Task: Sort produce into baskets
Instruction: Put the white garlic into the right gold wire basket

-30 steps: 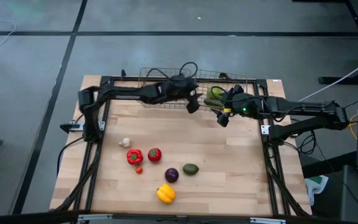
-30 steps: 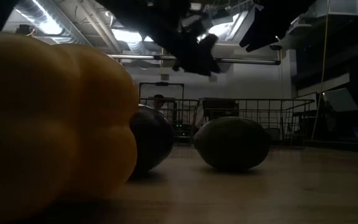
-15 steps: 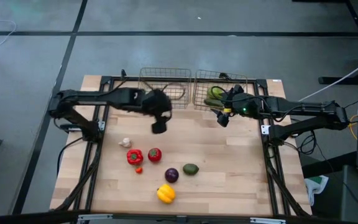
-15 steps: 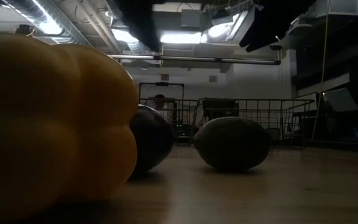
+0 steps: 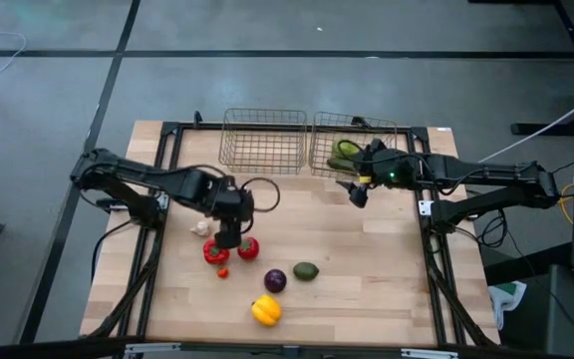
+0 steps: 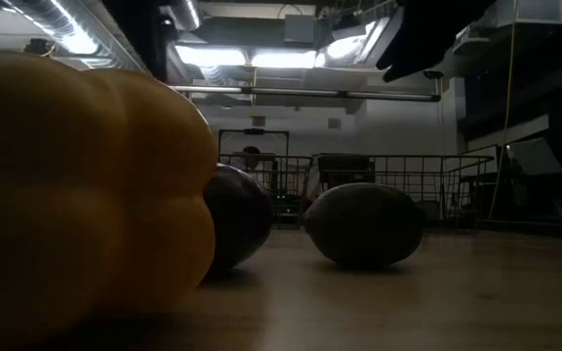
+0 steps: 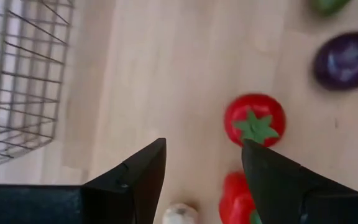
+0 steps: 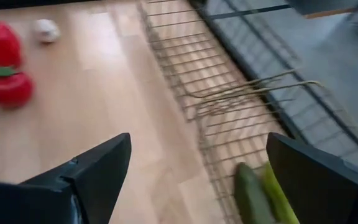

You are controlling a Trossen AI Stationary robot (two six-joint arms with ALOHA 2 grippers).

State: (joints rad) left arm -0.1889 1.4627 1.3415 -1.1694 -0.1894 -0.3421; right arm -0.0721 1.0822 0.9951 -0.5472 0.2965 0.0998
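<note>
Produce lies scattered on the near half of the wooden table (image 5: 367,259), well apart from the two wire baskets standing side by side at the far edge: the left basket (image 5: 264,141) with nothing visible inside and the right basket (image 5: 339,145) holding green pieces (image 5: 344,152). The left gripper (image 5: 229,235) hangs above the table with its fingers spread and nothing between them, just over the gap between the red pepper (image 5: 215,251) and the red tomato (image 5: 248,247); in the left wrist view the tomato sits just beyond the tip of one dark finger (image 7: 143,171), the pepper shows partly behind the same one, and a small white piece (image 5: 201,228) lies beside them. A tiny orange bit (image 5: 223,271) rests just beside the pepper on the table's near side. Nearer the front sit the purple ball (image 5: 275,280) and a green avocado-like piece (image 5: 306,270), close to each other but not touching, and the yellow pepper (image 5: 265,310) lies nearest the front edge, filling the left of the low view. The right gripper (image 5: 359,191) waits with its fingers spread wide and empty, just in front of the right basket, whose wire wall and green contents show in the right wrist view
</note>
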